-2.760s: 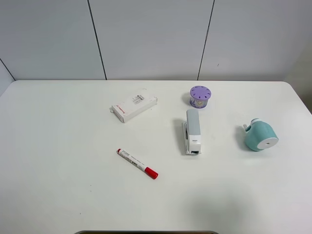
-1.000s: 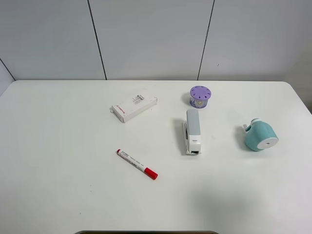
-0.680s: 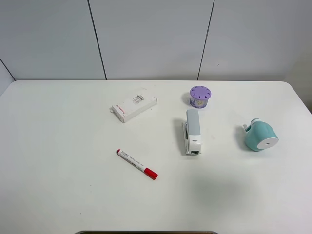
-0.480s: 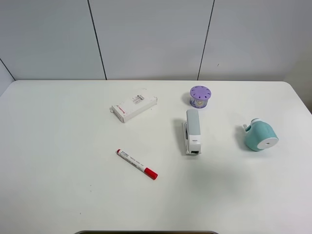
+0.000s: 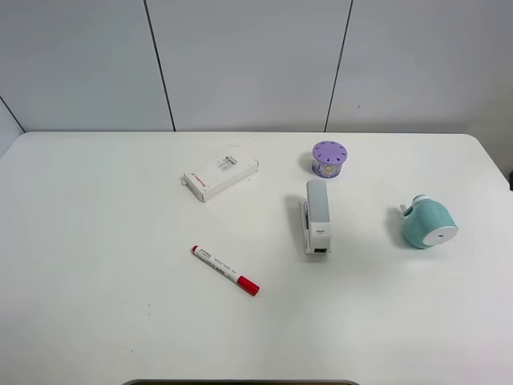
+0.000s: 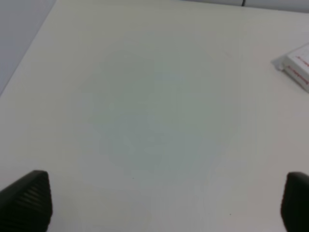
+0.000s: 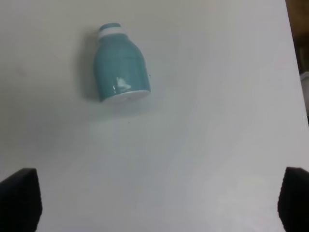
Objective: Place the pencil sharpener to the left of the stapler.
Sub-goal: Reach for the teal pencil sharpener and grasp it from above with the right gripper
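- The sharpener (image 5: 429, 223) lies right of the stapler (image 5: 317, 215), well apart.
- Our left gripper (image 6: 161, 200) and right gripper (image 7: 157, 200) both gape wide, empty.
- We move the right one toward the sharpener.

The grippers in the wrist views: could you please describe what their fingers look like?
Only the tips show. The left gripper has matte black fingers with fine ribbing. The right gripper has black, blocky fingers, too blurred for texture. No cables or markings show.
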Available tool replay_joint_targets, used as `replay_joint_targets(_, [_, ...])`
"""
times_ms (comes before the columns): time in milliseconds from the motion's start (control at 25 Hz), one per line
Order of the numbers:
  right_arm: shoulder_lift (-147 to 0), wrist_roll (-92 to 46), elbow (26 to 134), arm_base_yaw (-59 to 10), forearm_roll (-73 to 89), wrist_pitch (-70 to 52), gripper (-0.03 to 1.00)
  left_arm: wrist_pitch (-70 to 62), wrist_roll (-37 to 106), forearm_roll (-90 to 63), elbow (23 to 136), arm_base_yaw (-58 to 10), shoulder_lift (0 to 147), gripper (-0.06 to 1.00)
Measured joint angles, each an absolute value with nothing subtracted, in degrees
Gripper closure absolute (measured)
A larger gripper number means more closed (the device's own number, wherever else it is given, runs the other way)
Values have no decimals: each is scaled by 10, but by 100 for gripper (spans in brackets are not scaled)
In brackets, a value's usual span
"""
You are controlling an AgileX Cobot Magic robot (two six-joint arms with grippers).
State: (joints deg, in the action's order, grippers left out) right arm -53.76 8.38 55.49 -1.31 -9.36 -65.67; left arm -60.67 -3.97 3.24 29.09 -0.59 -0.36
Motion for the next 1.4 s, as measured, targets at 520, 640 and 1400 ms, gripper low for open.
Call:
replay_joint_targets(520, [-698,-15,563,41,-63,-595,0,-607,-40,32,291,-6,-4,-1])
replay_joint_targets(640, [-746,-30,573,41,-48,-570,0,-607,-40,32,291,-6,-4,-1])
replay_joint_targets(1400, [-957,-52,582,41,-13,-461,0,-607,-40,32,291,-6,-4,-1])
